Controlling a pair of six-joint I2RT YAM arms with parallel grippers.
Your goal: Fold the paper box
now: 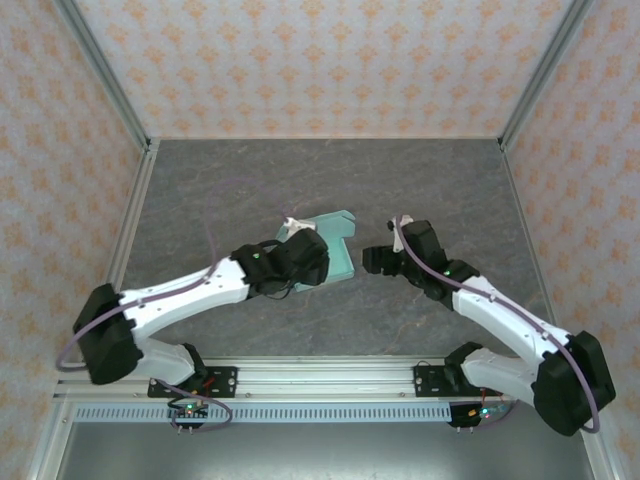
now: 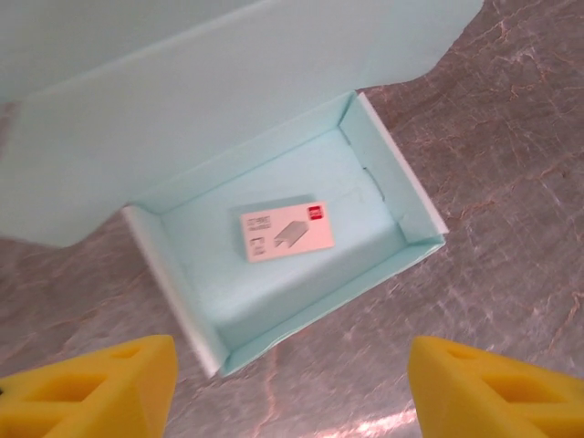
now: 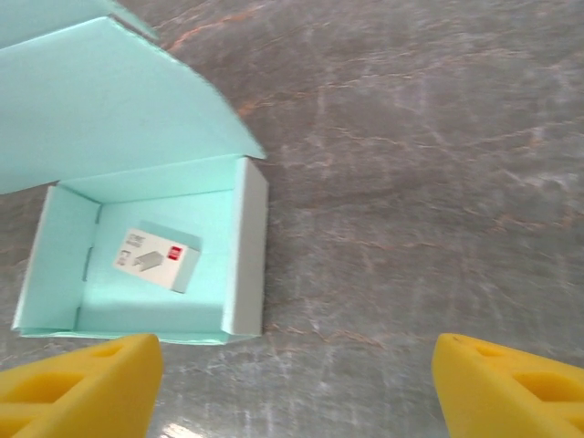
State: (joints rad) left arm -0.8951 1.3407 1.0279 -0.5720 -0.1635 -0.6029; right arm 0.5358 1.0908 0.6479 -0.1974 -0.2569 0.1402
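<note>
Mint card, the paper box lies open-lidded on the table before the left gripper and right gripper, both spread empty; likely light, springy, crease-prone, best pinched along the lid's free edge.

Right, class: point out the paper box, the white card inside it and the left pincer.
paper box (image 2: 265, 297): left wrist view, bare part of its inner floor.
white card (image 2: 286, 231): left wrist view, its middle.
left pincer (image 2: 288, 383): left wrist view, midway between its yellow fingertips.
</note>
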